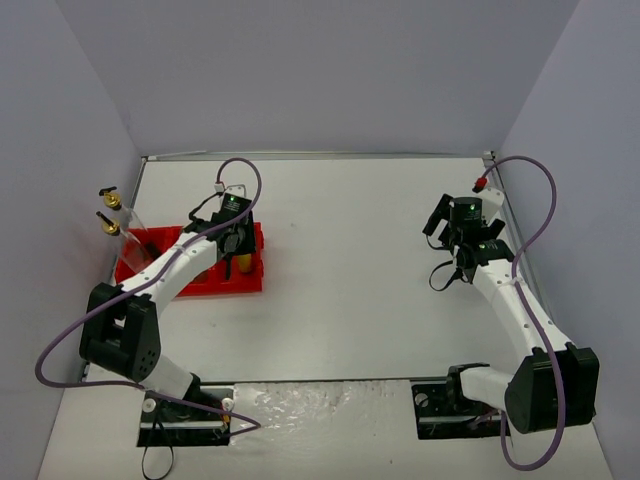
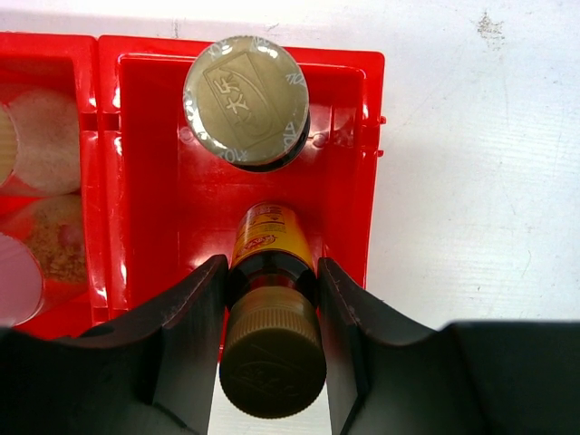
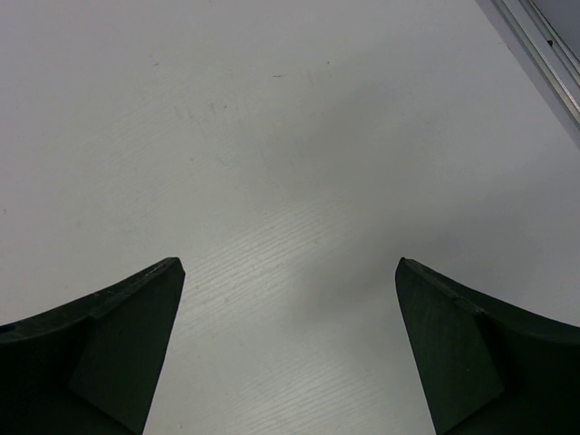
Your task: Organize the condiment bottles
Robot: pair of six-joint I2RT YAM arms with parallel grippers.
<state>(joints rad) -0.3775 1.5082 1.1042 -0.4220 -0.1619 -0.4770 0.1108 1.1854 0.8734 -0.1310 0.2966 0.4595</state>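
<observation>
A small yellow bottle with a brown ribbed screw cap (image 2: 273, 317) is being released at its neck by the left claw (image 2: 271, 267), the two black fingers opening on either side. The bottle stands cap uppermost in the nearer part of the end compartment of a red plastic compartment tray (image 2: 349, 136), which lies towards the left edge of the white surface (image 2: 471, 181). Further back in that compartment a matching small bottle (image 2: 246, 100) is seen from above, its round olive-gold top embossed. In the neighbouring compartment pale rounded shapes (image 2: 41, 136) are blurred and cannot be identified. In the tray's left end, two tall clear glass bottles with gold spouts (image 1: 110, 200) are visible. By the right edge, the right claw (image 3: 288, 263) is spread wide over bare surface, nothing in it.

The placing step appears to be in hand. Only release is called for, the standing twin being avoided.
</observation>
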